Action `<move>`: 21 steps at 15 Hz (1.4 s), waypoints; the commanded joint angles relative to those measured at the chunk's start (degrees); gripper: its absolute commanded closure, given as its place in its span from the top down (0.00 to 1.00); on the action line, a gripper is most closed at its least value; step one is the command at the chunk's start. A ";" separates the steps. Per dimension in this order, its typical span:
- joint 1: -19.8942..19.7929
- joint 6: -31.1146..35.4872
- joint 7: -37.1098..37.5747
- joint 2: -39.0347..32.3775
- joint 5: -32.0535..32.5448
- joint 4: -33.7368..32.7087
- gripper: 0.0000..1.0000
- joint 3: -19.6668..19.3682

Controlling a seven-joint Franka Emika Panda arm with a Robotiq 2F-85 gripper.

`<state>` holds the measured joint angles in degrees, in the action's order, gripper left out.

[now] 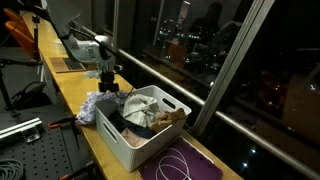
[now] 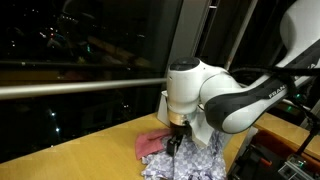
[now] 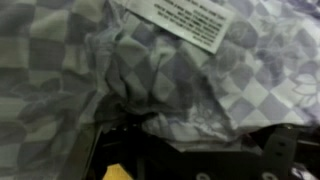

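In an exterior view the end effector (image 1: 107, 88) is pressing onto a crumpled checkered cloth (image 1: 98, 106), which is lying on the wooden surface (image 1: 65, 90) just beside the white plastic bin (image 1: 150, 140). In an exterior view soft folds (image 2: 195, 160) are hiding the fingertips, so I cannot tell the grip. Wrist view: a white printed label (image 3: 185, 20) is showing, blurred.

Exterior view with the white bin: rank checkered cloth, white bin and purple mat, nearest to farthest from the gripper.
1. checkered cloth: just below the gripper, beside the bin's far end.
2. white bin: next along the tabletop, toward the camera.
3. purple mat: past the bin, at the table's near end.
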<state>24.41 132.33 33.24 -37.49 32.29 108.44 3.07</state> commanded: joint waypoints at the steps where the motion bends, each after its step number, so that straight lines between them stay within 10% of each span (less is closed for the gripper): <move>1: 0.50 3.83 0.05 -4.75 -1.17 -0.70 1.00 -1.66; 5: 0.98 8.80 0.65 -7.63 -3.24 0.19 0.97 -1.67; 6: 1.02 9.70 0.63 -7.59 -3.90 0.54 0.73 -1.68; 17: 3.83 17.63 1.84 0.97 -12.50 8.88 0.02 -0.98; 21: 6.13 20.16 4.68 6.49 -13.00 14.35 0.02 -1.60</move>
<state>28.46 150.09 35.89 -36.30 20.91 117.30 2.21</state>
